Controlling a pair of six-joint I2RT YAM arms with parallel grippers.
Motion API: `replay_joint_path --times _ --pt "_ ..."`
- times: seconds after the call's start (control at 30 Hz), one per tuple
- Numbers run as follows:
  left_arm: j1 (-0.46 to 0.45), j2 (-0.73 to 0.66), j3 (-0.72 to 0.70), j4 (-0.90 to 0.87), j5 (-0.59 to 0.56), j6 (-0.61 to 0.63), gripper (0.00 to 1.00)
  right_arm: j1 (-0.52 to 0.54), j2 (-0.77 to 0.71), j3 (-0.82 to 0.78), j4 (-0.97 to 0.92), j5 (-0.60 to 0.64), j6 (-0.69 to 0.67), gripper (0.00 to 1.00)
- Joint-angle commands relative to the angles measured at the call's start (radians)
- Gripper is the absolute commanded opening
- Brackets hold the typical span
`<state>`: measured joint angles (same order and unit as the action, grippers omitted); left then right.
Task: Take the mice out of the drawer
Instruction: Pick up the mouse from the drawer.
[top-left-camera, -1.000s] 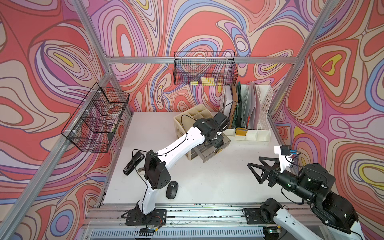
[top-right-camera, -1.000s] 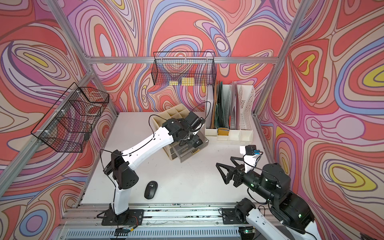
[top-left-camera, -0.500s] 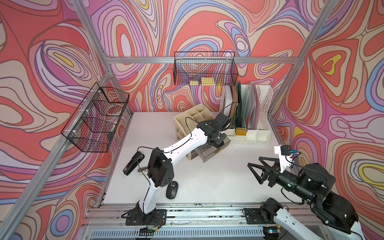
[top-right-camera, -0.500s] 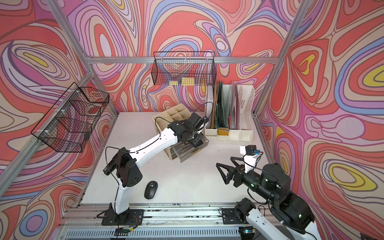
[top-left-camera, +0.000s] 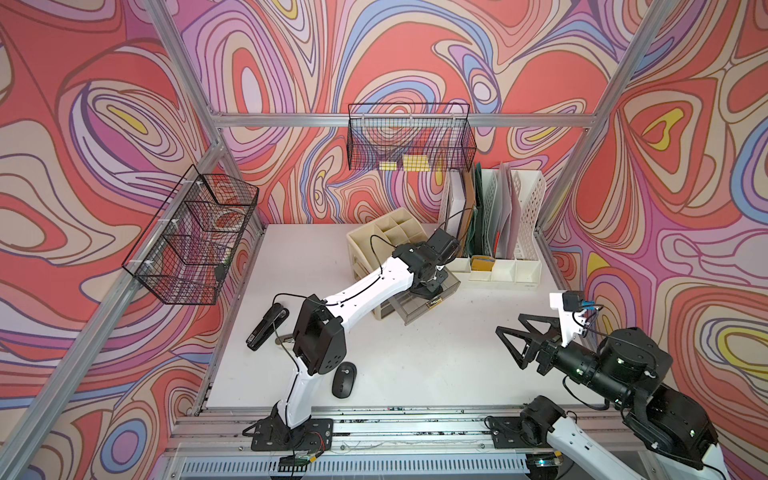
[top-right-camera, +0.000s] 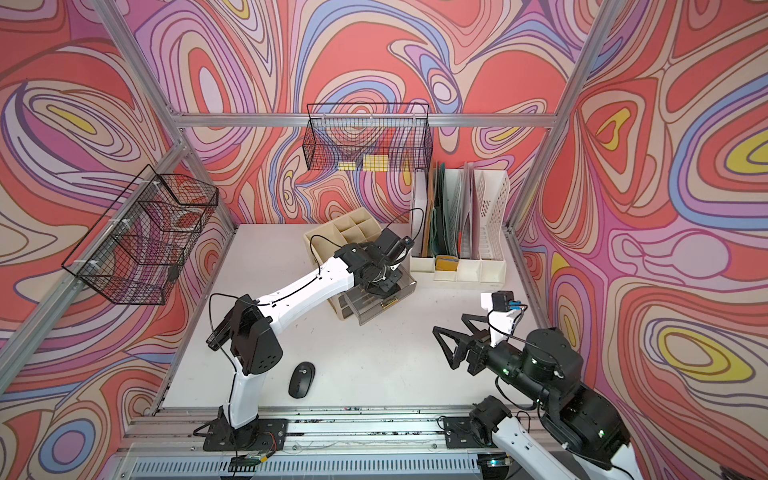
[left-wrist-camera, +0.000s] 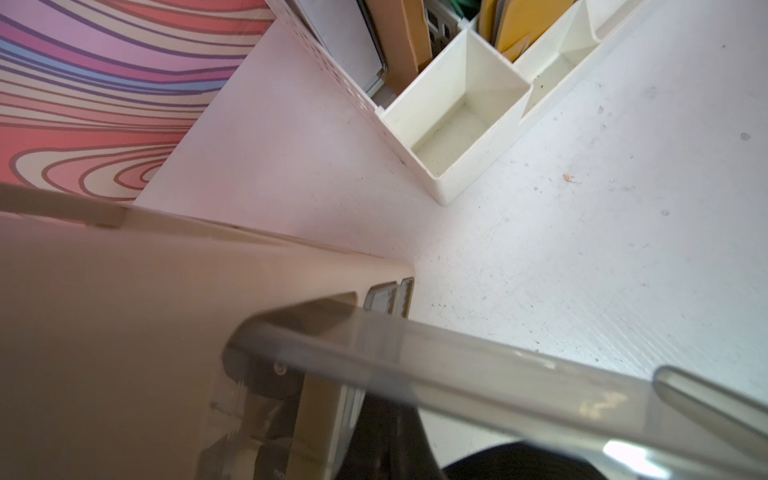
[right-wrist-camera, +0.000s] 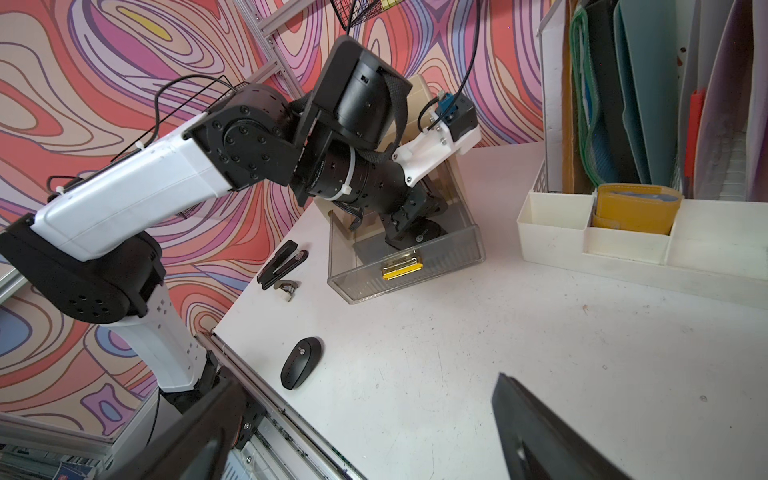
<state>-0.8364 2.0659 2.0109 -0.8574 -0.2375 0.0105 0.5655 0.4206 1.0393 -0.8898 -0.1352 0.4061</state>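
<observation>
— Over the last second the left arm had reached a touch deeper, its wrist dropping lower into the pulled-out drawer; the right arm had not shifted at all.

— And the left gripper, how did it stand?

— Pressed together, tips pointing down inside the drawer, behind the clear front wall with the gold handle. Both top views showed only the wrist bent over the drawer (the fingers themselves were hidden under it).

— Was it holding anything?

— Nothing lay between the jaws that I could make out. The mouse in the drawer, black with a white round logo, lay right at the fingertips, on the side toward the file rack. Whether the tips touched it, I could not tell.

— The right gripper?

— Spread wide, holding nothing, hovering above the near right part of the table, well apart from the drawer.

— Any mouse already out?

— One. The mouse on the table lay by the front edge, just beside the left arm's base column and far from both grippers. A long black stapler lay near the left edge, beyond the elbow.
</observation>
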Motion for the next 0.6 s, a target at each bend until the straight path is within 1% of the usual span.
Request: replay_joint_path --times 0.0,0.1,0.23,0.27,0.3,0.43,0.47,0.5,0.57 --pt "0.010 -0.050 -0.037 -0.107 -0.007 -0.015 0.00 0.002 0.002 -0.013 0.012 -0.002 0.002 0.98" --pt "0.009 -0.078 -0.042 -0.105 -0.011 -0.016 0.00 0.002 0.010 -0.008 0.013 -0.004 0.000 0.98" --pt "0.011 -0.106 -0.007 -0.125 0.021 -0.019 0.00 0.002 0.019 -0.003 0.017 -0.010 -0.003 0.98" --pt "0.011 -0.114 -0.002 -0.126 0.032 -0.016 0.01 0.002 0.020 -0.004 0.017 -0.010 -0.004 0.98" --pt "0.010 -0.124 0.000 -0.124 0.044 -0.011 0.07 0.002 0.021 -0.002 0.017 -0.010 -0.004 0.98" --pt "0.010 -0.155 0.004 -0.137 0.077 0.020 0.23 0.002 0.020 -0.001 0.014 -0.009 -0.004 0.98" --pt "0.010 -0.159 0.004 -0.146 0.087 0.033 0.29 0.002 0.020 -0.001 0.012 -0.010 -0.003 0.98" --pt "0.010 -0.159 0.007 -0.164 0.104 0.053 0.38 0.002 0.018 -0.001 0.012 -0.009 -0.003 0.98" --pt "0.011 -0.158 0.009 -0.199 0.122 0.083 0.50 0.002 0.015 0.000 0.012 -0.012 -0.003 0.98"
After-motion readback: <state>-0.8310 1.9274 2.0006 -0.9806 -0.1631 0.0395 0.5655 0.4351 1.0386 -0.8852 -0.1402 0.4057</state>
